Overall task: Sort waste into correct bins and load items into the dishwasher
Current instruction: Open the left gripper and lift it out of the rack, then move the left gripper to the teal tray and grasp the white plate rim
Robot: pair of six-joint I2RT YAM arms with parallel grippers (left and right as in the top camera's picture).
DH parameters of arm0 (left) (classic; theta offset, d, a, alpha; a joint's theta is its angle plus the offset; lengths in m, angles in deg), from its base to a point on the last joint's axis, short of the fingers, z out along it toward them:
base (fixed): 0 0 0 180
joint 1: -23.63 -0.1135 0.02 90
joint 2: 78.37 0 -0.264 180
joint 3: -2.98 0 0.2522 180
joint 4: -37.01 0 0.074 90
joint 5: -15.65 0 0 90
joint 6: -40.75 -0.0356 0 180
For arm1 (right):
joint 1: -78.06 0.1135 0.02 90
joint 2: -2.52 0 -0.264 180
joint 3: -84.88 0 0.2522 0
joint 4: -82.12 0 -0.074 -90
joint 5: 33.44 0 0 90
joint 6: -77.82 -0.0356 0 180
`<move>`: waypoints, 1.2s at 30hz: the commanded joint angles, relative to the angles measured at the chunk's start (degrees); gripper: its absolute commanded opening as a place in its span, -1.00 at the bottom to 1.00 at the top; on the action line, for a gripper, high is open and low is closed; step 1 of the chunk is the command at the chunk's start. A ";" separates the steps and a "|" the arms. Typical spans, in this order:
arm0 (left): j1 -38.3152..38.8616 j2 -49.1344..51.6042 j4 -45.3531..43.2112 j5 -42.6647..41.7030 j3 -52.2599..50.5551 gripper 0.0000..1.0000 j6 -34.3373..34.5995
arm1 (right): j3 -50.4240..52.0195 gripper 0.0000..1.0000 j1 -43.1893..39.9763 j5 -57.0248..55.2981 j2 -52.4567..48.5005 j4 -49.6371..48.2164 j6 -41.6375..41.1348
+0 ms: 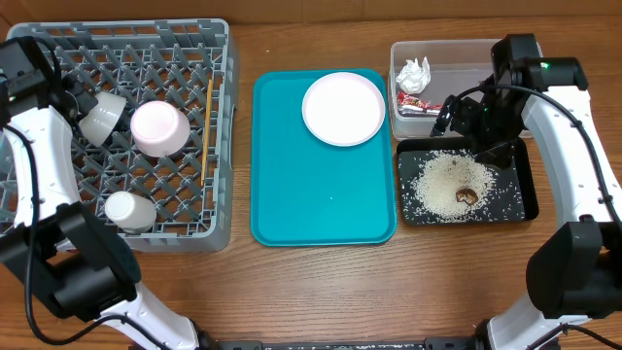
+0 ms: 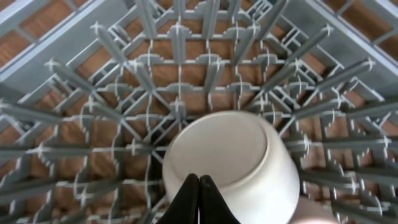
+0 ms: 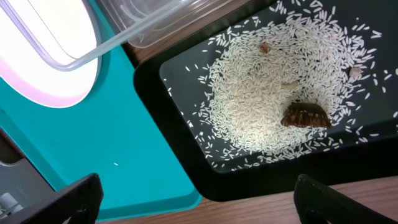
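The grey dish rack [image 1: 219,146] at left holds a tilted white bowl [image 1: 102,119], an upturned pale bowl [image 1: 159,128], a small white cup [image 1: 129,210] and chopsticks [image 1: 207,126]. My left gripper [image 1: 76,100] is shut and empty, its tips [image 2: 199,186] just over the white bowl's base [image 2: 230,155]. The white plate [image 1: 343,108] lies on the teal tray [image 1: 321,194]. The clear tub [image 1: 457,53] holds the tissue [image 1: 413,74] and red wrapper [image 1: 420,105]. The black tray [image 1: 520,199] holds rice [image 3: 267,106] and a brown lump [image 3: 305,116]. My right gripper [image 3: 196,202] is wide open and empty above the black tray's corner.
The rack's lattice floor [image 2: 180,68] fills the left wrist view. The clear tub's corner [image 3: 143,31] and the plate's edge [image 3: 43,68] show in the right wrist view. Bare wooden table [image 1: 311,292] runs along the front.
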 commanded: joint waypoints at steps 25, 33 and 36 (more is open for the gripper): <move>2.73 1.53 13.75 -8.24 0.04 -0.90 -3.30 | -0.26 1.00 0.15 0.28 0.26 -0.61 0.20; 4.24 -9.60 14.12 -8.70 2.21 -0.59 -3.37 | -0.26 1.00 0.15 0.28 0.26 -0.61 0.20; 6.64 -15.04 14.97 -11.54 2.23 -0.57 -4.85 | -0.26 1.00 0.15 0.28 0.26 -0.59 0.20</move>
